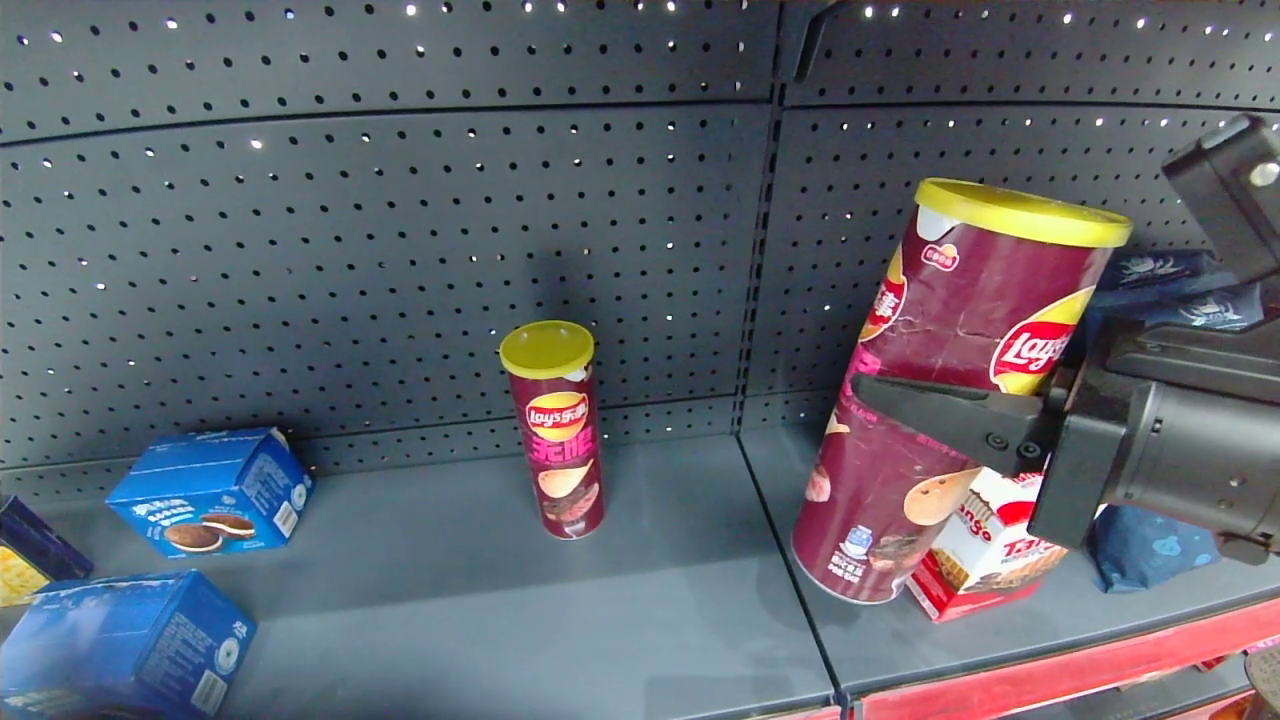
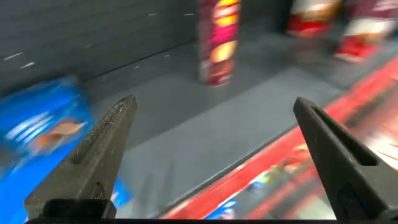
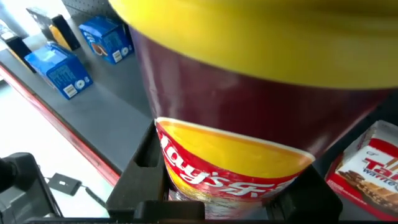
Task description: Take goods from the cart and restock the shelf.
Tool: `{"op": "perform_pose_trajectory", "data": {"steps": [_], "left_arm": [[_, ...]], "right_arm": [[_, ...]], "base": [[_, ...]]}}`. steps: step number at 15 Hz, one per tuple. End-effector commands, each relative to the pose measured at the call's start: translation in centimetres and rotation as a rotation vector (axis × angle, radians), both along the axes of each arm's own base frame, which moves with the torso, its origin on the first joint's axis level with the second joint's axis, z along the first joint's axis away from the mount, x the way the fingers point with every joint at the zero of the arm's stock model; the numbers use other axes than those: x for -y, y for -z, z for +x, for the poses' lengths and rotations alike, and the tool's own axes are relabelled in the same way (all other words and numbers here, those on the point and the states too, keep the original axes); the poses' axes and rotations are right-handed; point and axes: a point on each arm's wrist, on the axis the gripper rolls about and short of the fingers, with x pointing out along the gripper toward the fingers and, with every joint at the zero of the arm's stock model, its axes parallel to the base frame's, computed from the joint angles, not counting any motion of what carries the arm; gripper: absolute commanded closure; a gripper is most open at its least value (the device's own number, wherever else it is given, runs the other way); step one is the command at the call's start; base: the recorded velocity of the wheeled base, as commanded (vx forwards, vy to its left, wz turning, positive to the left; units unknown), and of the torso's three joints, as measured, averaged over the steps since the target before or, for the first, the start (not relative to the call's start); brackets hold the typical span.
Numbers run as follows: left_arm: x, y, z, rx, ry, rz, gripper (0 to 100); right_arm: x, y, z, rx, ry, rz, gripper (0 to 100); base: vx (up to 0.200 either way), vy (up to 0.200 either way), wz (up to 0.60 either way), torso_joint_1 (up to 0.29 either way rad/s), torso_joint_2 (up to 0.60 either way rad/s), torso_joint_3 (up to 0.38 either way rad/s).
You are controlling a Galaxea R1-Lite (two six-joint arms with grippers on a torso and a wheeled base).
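Note:
A maroon chip can with a yellow lid (image 1: pixel 940 390) is tilted over the right shelf bay, and my right gripper (image 1: pixel 960 420) is shut on its middle. The right wrist view looks down on the same chip can (image 3: pixel 249 124), its yellow lid closest and dark fingers (image 3: pixel 143 180) on both sides. A second, smaller-looking chip can (image 1: pixel 556 430) stands upright mid-shelf. My left gripper (image 2: pixel 214 124) hangs open and holds nothing in front of the shelf edge, with that standing can (image 2: pixel 217 40) farther back.
Blue cookie boxes (image 1: pixel 210 490) (image 1: pixel 120 645) lie at the shelf's left. A red-and-white box (image 1: pixel 985 560) and dark blue bags (image 1: pixel 1150 545) sit behind the held can. A pegboard back wall (image 1: pixel 400 220) and a red shelf front edge (image 1: pixel 1050 675) bound the space.

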Motion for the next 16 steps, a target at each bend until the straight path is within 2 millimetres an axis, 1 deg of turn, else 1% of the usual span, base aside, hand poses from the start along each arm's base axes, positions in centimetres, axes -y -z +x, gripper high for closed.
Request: {"op": "perform_pose_trajectory", "data": {"steps": [1,2,4,5,6,7,8,9,11,12,13,14,15,16], "left_arm": [[0.6,-3.3,5.4,-0.124,0.137,-0.011,0],[0.7,-4.2,7.0,-0.152,0.180,-0.021,0],[1.1,-4.6,10.8,-0.214,0.276,-0.023,0],[1.2,-4.5,12.1,-0.211,0.293,-0.024,0],[1.3,-4.1,15.2,-0.163,0.307,-0.011,0],[1.4,-3.8,16.7,-0.133,0.316,-0.010,0],[1.5,-3.1,18.9,-0.090,0.372,-0.014,0],[1.6,-2.8,19.9,-0.083,0.418,-0.023,0],[1.8,-2.2,21.0,-0.109,0.437,-0.029,0],[1.8,-1.5,22.3,-0.122,0.438,-0.020,0],[1.9,-1.4,22.9,-0.110,0.444,-0.011,0],[2.0,-1.2,24.4,-0.067,0.468,-0.008,0],[2.0,-1.1,24.9,-0.055,0.479,-0.006,0],[2.1,-0.9,26.0,-0.035,0.522,-0.009,0]], "right_arm": [[0.1,-0.3,-0.1,0.010,0.002,0.009,100],[0.1,-0.3,-0.1,0.009,0.002,0.010,100],[0.0,-0.2,0.0,0.005,0.005,0.006,100],[0.0,-0.2,0.0,0.006,0.005,0.005,100],[0.0,-0.2,0.0,0.004,0.004,0.005,100],[0.1,-0.1,0.1,0.002,0.005,0.003,100],[0.1,0.0,0.1,0.001,0.007,0.001,100],[0.1,0.0,0.1,0.002,0.007,0.003,100],[0.2,-0.1,0.1,0.004,0.011,0.005,100],[0.3,-0.1,0.0,0.004,0.013,0.005,100],[0.4,-0.1,0.0,0.004,0.013,0.005,100],[0.3,0.0,0.1,0.002,0.013,0.003,100],[0.3,0.0,0.1,0.002,0.013,0.003,100],[0.2,0.1,0.1,0.000,0.013,0.000,100]], "base": [[0.000,0.000,0.00,0.000,0.00,0.000],[0.000,0.000,0.00,0.000,0.00,0.000],[0.000,0.000,0.00,0.000,0.00,0.000],[0.000,0.000,0.00,0.000,0.00,0.000],[0.000,0.000,0.00,0.000,0.00,0.000],[0.000,0.000,0.00,0.000,0.00,0.000],[0.000,0.000,0.00,0.000,0.00,0.000],[0.000,0.000,0.00,0.000,0.00,0.000],[0.000,0.000,0.00,0.000,0.00,0.000],[0.000,0.000,0.00,0.000,0.00,0.000],[0.000,0.000,0.00,0.000,0.00,0.000],[0.000,0.000,0.00,0.000,0.00,0.000],[0.000,0.000,0.00,0.000,0.00,0.000],[0.000,0.000,0.00,0.000,0.00,0.000]]}}
